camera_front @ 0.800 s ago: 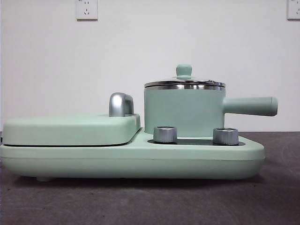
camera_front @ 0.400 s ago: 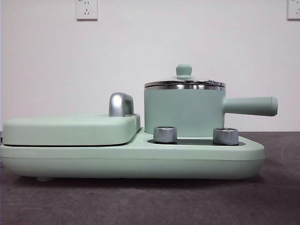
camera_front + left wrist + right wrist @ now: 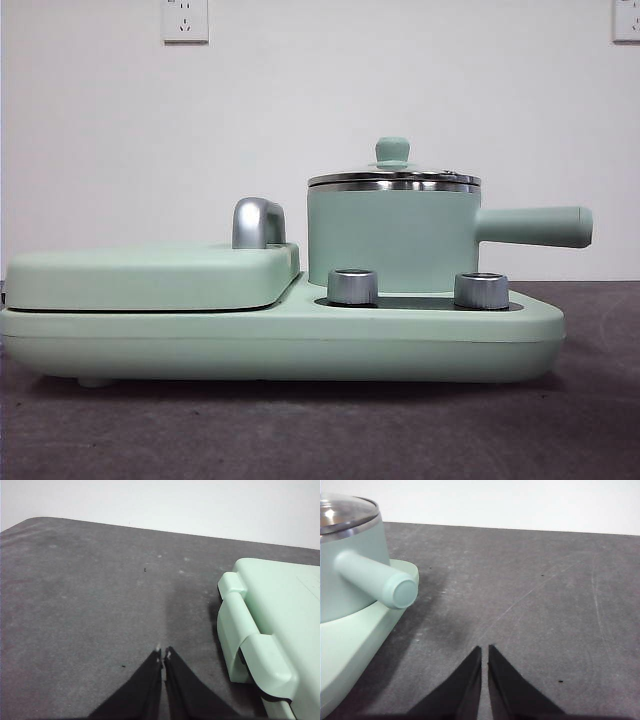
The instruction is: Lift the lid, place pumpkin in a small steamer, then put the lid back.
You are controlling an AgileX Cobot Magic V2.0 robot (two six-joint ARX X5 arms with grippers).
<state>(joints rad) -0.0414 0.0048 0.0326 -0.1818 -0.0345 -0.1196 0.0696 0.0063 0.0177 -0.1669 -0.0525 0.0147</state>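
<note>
resting on small steamer (image 3: 390, 238): lid (image 3: 393, 175); left gripper (image 3: 163, 654), right gripper (image 3: 484, 650) jaws pinched together, holding nothing.

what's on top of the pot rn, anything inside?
The lid sits closed on the pot, green knob up. The inside is hidden in every view; no pumpkin is visible anywhere.

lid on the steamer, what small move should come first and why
Probably the right gripper should rise toward the knob of the lid. The lid sits closed on the small steamer, both grippers wait over bare table with jaws shut, and the right one is beside the pot's handle.
</note>
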